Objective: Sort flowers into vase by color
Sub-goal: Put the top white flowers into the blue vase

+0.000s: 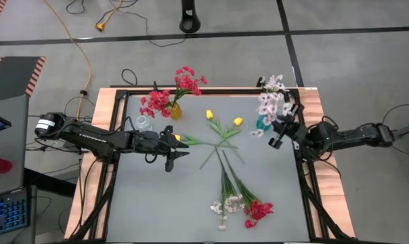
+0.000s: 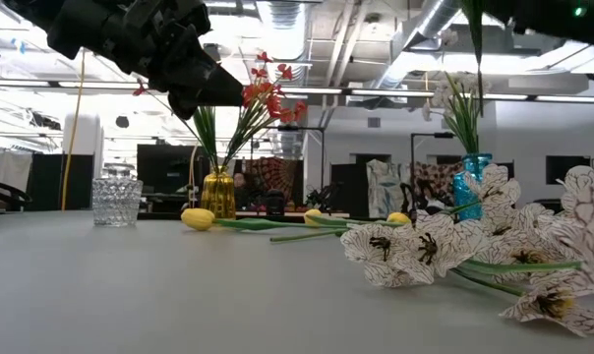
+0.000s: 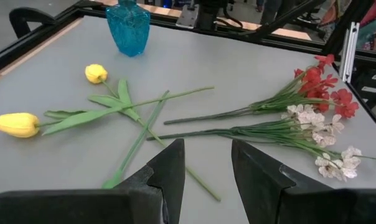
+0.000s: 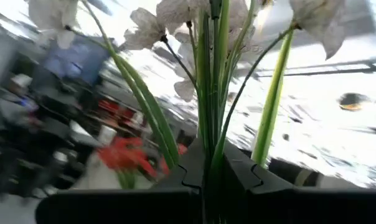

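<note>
Yellow flowers (image 3: pixel 17 124) (image 3: pixel 96 73) lie with crossed green stems (image 1: pixel 221 139) mid-table. A red spray (image 3: pixel 315 84) and a white spray (image 3: pixel 312 118) lie side by side nearer the front edge. More red flowers stand in a yellow vase (image 1: pixel 175 110). My left gripper (image 3: pixel 206 152) (image 1: pixel 183 146) hovers open over a third yellow bud (image 1: pixel 177 137), nothing between its fingers. My right gripper (image 4: pixel 208 171) (image 1: pixel 277 133) is shut on a white spray (image 1: pixel 271 102) beside the blue vase (image 1: pixel 262 123). My right gripper pinches the white spray's bundled green stems (image 4: pixel 208 146) between its two fingers. The stems stand upright, across the line of the fingers, and the blossoms (image 4: pixel 175 12) spread above them. The stems' lower end hangs below the gripper.
A clear glass vase (image 1: pixel 143 123) stands at the back left next to the yellow one. The blue vase (image 2: pixel 471 175) has green stems standing in it. The table's dark frame and wooden rim (image 1: pixel 116 95) run around the grey top.
</note>
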